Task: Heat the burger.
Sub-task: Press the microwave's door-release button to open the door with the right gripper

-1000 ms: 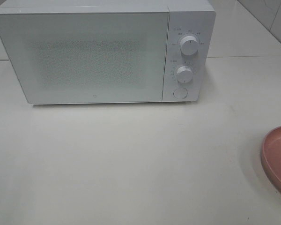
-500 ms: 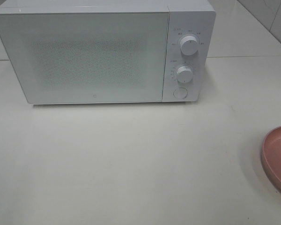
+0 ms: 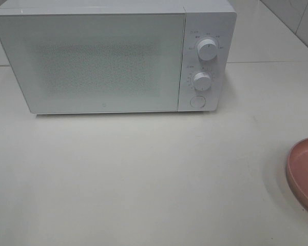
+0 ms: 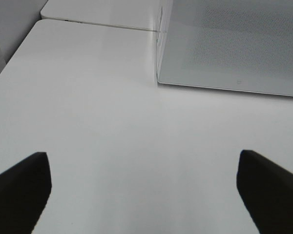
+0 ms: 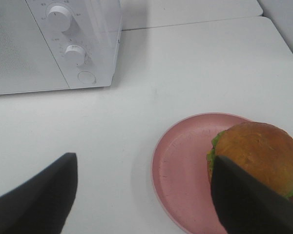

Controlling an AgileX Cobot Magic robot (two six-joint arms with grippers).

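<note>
Two grippers hover over a white table (image 3: 143, 174), both open and holding nothing. The left gripper (image 4: 144, 195) hangs above bare tabletop, its dark fingers far apart. The right gripper (image 5: 144, 200) stands less widely open above one pink plate (image 5: 180, 165), and in the right wrist view one of its fingers (image 5: 254, 204) overlaps the single burger (image 5: 256, 148).

The burger sits on the plate, off-centre toward the rim. It has a glossy golden-brown bun with green lettuce frilling out beneath it; its other layers cannot be made out.

The plate rests well apart from the one white microwave (image 3: 92, 56), off to its right and in front of it. The microwave's door is closed, and its control panel carries two round dials, upper (image 3: 207, 49) and lower (image 3: 201, 80), above one round button (image 3: 197, 101).
</note>
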